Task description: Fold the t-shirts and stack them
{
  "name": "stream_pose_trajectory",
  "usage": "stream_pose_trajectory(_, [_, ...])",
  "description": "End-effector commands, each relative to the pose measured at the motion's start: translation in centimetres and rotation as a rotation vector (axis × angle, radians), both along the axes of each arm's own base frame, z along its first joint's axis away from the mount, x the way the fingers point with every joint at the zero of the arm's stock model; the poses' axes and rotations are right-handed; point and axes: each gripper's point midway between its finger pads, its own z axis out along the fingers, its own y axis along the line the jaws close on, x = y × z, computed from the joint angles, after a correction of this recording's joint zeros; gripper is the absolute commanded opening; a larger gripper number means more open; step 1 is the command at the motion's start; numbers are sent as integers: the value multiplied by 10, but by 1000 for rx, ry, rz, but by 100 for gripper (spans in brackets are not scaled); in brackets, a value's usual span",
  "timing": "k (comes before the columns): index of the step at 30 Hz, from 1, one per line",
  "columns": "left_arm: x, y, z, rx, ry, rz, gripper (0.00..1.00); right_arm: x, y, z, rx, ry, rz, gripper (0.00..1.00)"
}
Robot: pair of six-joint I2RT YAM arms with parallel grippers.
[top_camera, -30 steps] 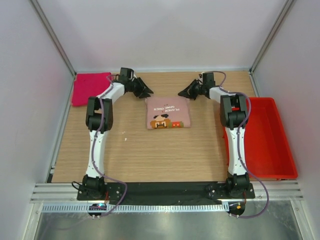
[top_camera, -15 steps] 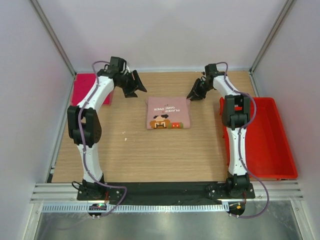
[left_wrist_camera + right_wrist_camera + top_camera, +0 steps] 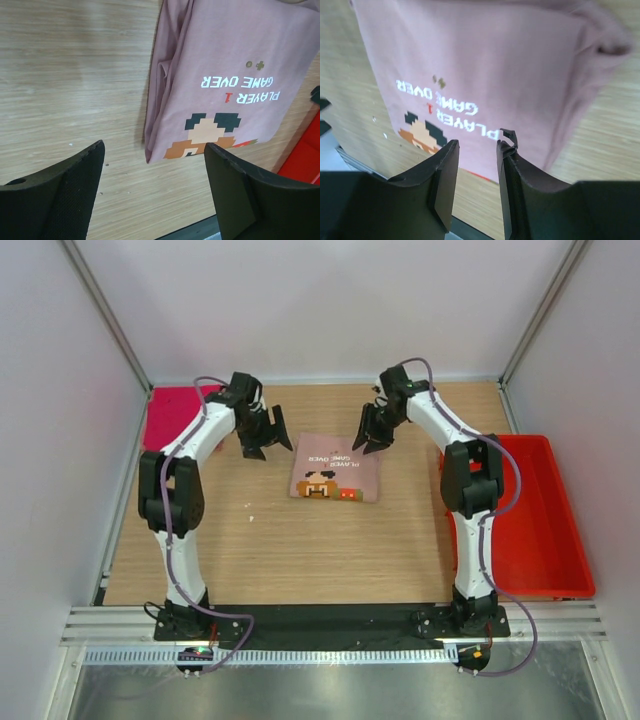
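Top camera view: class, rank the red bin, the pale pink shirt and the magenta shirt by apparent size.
1. Red bin
2. Pale pink shirt
3. Magenta shirt, though the left arm hides part of it, so second versus third is unsure.

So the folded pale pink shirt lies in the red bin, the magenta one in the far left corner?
No: the pale pink shirt lies on the wooden table, outside the red bin, as the top view shows. The magenta shirt is in the far left corner.
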Motion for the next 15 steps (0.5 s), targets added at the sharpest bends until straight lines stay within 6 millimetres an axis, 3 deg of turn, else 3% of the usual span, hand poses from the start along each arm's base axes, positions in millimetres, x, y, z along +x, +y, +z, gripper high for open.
stream_pose_trajectory(1, [22, 1, 13, -15, -80, -48, 81, -27, 10, 12, -59, -4, 92, 43])
stream_pose_trajectory(4, [32, 2, 6, 11, -100, -89, 79, -34, 8, 15, -70, 0, 106, 44])
stream_pose_trajectory(8, [47, 5, -3, 52, -129, -102, 79, -38, 0, 7, -112, 3, 121, 45])
stream_pose_trajectory(9, [44, 9, -15, 66, -83, -102, 79, -40, -3, 5, -126, 14, 121, 45])
stream_pose_trajectory(15, [62, 0, -17, -111, -60, -110, 82, -45, -6, 10, -130, 19, 128, 45])
